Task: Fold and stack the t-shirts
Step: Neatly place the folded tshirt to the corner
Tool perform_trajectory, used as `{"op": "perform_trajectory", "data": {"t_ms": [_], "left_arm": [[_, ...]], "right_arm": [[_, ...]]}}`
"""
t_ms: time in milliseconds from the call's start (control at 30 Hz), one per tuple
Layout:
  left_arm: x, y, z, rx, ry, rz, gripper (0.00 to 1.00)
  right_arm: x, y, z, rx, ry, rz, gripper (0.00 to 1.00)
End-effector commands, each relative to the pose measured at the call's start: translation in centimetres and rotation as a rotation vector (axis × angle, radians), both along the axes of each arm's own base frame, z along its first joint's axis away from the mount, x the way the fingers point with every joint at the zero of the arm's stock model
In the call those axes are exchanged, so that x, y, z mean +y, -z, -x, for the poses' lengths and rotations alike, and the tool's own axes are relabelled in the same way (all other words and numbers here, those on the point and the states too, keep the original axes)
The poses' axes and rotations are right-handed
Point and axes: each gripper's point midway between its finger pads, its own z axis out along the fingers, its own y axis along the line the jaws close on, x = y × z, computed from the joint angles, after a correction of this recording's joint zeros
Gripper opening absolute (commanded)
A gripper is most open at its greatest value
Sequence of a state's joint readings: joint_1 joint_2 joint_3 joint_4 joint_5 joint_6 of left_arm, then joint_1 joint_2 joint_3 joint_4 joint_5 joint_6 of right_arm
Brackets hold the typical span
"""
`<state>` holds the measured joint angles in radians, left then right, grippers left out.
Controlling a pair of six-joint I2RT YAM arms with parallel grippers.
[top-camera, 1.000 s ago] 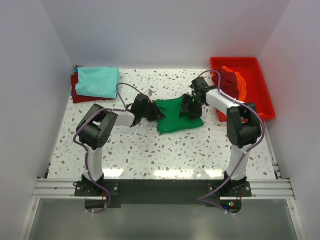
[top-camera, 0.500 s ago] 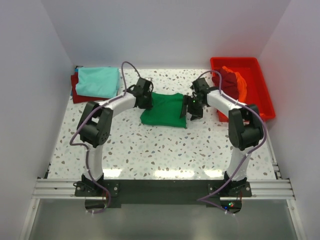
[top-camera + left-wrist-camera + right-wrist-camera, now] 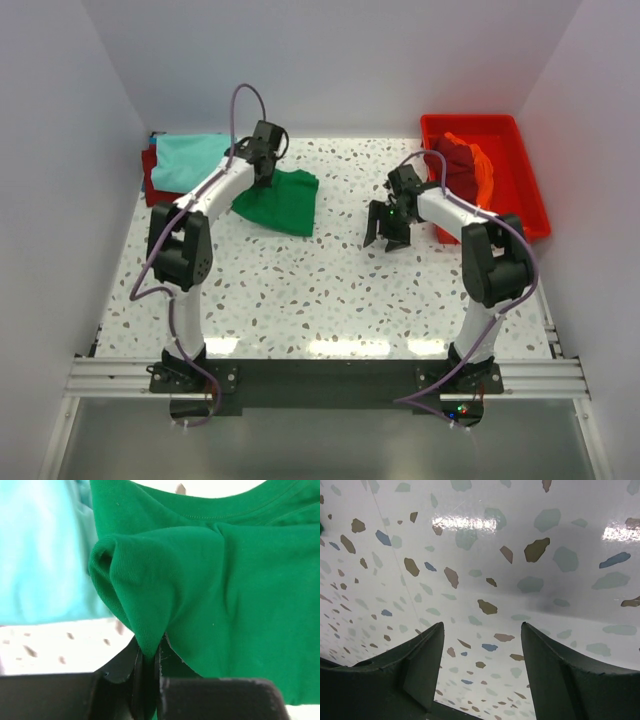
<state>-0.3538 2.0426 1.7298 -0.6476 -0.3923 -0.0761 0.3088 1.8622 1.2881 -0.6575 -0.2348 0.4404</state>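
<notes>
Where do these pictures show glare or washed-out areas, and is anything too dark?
Top external view: bright glare on the table near its front edge. Right wrist view: two bright reflections on the table, a soft grey shadow, the open right gripper dark. Left wrist view: the teal t-shirt looks washed out, the green t-shirt is sharp, the left gripper pinching it is nearly black.
</notes>
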Motion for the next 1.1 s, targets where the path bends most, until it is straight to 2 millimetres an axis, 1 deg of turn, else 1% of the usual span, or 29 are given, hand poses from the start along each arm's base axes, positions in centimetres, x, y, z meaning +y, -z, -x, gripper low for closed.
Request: {"op": "perform_trajectory", "data": {"t_ms": [0,67,100,167,200,267,300,367,400,467,533,700,800,900,1067], "left_arm": [[2.4,-6.2,-2.2,-0.114,0.016,-0.151,0.00],[3.0,-7.2,-2.9,-0.128,0.017,-0.176,0.00],[3.4,-8.5,-3.4,-0.149,0.010,-0.176,0.00],[3.8,-9.4,-4.0,-0.160,0.011,-0.182,0.00],[4.1,-10.6,-4.4,-0.187,0.006,-0.178,0.00],[4.4,-11.8,-4.9,-0.211,0.014,-0.186,0.00],[4.5,-12.7,-5.3,-0.238,0.012,-0.182,0.00],[4.7,-13.3,-5.8,-0.246,0.023,-0.185,0.00],[4.9,-14.3,-6.0,-0.261,0.019,-0.184,0.00],[5.2,-14.5,-6.3,-0.258,0.024,-0.190,0.00],[5.7,-15.7,-6.6,-0.288,0.016,-0.174,0.00],[6.6,-17.6,-7.2,-0.332,0.023,-0.144,0.00],[6.8,-18.9,-7.2,-0.363,0.028,-0.120,0.00],[7.0,-20.2,-6.8,-0.388,0.030,-0.099,0.00],[8.0,-20.6,-6.2,-0.386,0.018,-0.094,0.00]], "right_arm": [[0.4,-1.9,0.1,-0.051,-0.024,-0.022,0.66],[0.3,-1.7,0.3,-0.047,-0.023,-0.019,0.66],[0.3,-1.9,0.4,-0.048,-0.022,-0.020,0.66],[0.2,-1.7,0.7,-0.041,-0.022,-0.018,0.66],[0.1,-1.7,0.8,-0.041,-0.018,-0.017,0.66],[-0.1,-1.5,1.1,-0.033,-0.020,-0.011,0.66],[-0.2,-1.4,1.2,-0.031,-0.019,-0.008,0.66],[-0.2,-1.2,1.5,-0.022,-0.019,-0.005,0.66],[-0.3,-1.1,1.6,-0.021,-0.017,-0.003,0.66],[-0.4,-1.1,1.7,-0.018,-0.016,-0.002,0.66],[-0.4,-1.0,1.8,-0.017,-0.017,0.000,0.66],[-0.5,-1.0,2.3,-0.013,-0.015,0.000,0.66],[-0.8,-0.9,2.6,-0.011,-0.015,0.007,0.66],[-0.8,-0.6,3.0,0.000,-0.012,0.005,0.66],[-0.9,-0.3,3.4,0.008,-0.009,0.004,0.66]]}}
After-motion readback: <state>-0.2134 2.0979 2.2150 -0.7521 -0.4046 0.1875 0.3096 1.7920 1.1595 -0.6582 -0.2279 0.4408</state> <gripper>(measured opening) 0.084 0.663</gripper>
